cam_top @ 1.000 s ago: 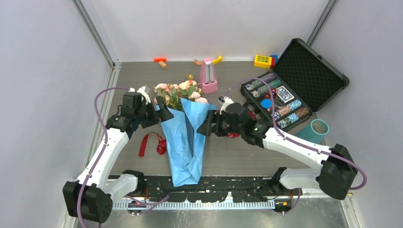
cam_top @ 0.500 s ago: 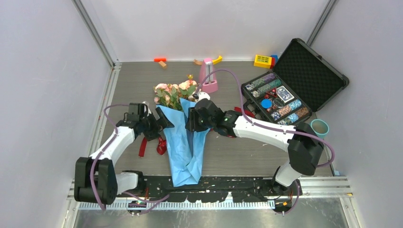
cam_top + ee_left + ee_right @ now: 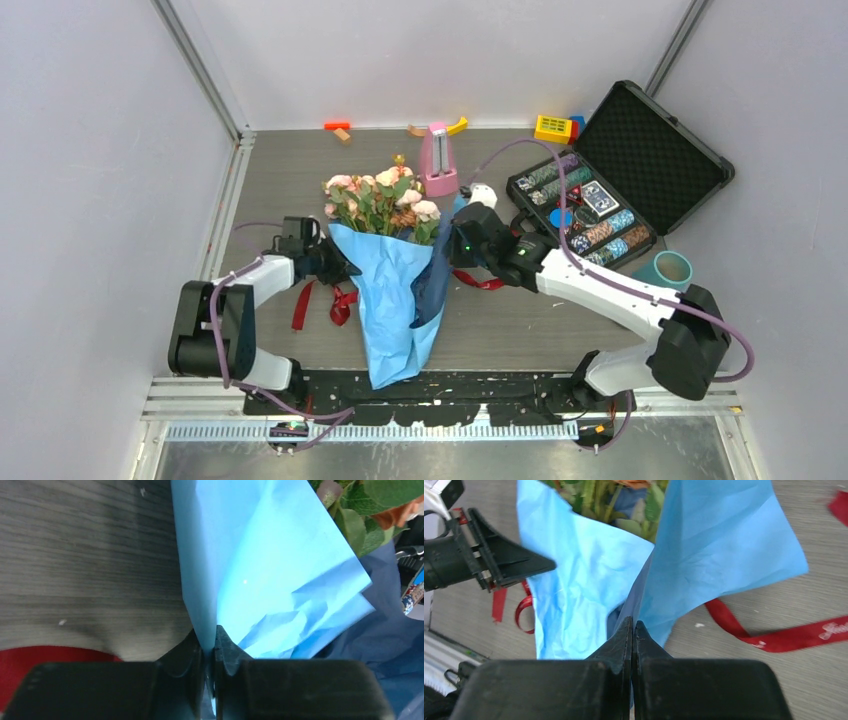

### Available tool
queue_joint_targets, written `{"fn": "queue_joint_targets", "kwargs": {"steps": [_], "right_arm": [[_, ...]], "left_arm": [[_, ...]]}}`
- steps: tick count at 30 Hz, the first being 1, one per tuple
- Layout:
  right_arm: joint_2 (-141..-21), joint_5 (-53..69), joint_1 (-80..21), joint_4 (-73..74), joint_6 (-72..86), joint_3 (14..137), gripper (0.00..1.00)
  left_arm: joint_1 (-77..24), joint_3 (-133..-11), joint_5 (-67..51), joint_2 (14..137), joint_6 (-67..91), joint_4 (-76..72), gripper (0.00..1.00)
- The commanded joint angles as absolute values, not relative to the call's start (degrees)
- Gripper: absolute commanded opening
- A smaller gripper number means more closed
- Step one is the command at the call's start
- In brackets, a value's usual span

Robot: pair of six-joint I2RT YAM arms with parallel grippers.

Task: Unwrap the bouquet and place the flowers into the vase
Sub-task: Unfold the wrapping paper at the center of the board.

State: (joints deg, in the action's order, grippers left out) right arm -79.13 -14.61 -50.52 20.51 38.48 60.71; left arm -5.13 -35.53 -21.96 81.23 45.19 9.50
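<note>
Pinching the left edge of the crumpled blue paper wrap (image 3: 260, 580), my left gripper (image 3: 210, 641) is nearly closed on the sheet, which rises upright off the grey wood-grain table (image 3: 75, 555). My right gripper (image 3: 632, 626) is squeezed fully together on the wrap's opposite edge, a darker inner fold running down between its tips. The bouquet (image 3: 395, 285) lies between my arms, pointed foot toward my bases, with its pink and peach artificial roses (image 3: 380, 198) spilling out the far end. A loose dark red ribbon (image 3: 318, 300) lies just beside my left gripper. The teal cylindrical vase (image 3: 671, 268) stands well apart at the table's right edge, next to the open black poker-chip case (image 3: 640, 150). A stretch of tabletop runs between wrap and vase, under my right arm. A pink tapered metronome (image 3: 437, 160) stands just beyond the roses.
</note>
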Motion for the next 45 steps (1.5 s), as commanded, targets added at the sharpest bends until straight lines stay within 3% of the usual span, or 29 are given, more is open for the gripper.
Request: {"fn": "queue_joint_targets", "kwargs": {"steps": [1,2,10,22,42,45], "right_arm": [[-74.6,-16.7,-46.1,21.9,40.0,57.3,0.0],[-73.5,-16.5,-45.4,22.0,40.1,56.3,0.0],[-71.6,-16.6,-37.2,22.0,38.4,53.1,0.0],[-77.8,-19.6,-30.0,18.3,40.2,49.8,0.0],[-81.4,-29.0,-28.8,23.4,48.8,42.4,0.01],[-80.9,-28.7,-28.8,23.5,48.4,42.4,0.1]], "left_arm": [[-5.0,-36.5,-21.8,84.6,45.7,2.8,0.04],[-4.9,-36.7,-21.6,85.3,45.9,2.3,0.0],[-4.9,-37.8,-17.4,88.8,51.6,-5.6,0.0],[-4.8,-35.8,-10.4,92.2,59.1,-16.0,0.0],[-4.8,-38.6,-8.0,86.7,50.6,-9.1,0.0],[-4.9,-40.6,-8.9,85.2,48.0,-5.5,0.02]]}}
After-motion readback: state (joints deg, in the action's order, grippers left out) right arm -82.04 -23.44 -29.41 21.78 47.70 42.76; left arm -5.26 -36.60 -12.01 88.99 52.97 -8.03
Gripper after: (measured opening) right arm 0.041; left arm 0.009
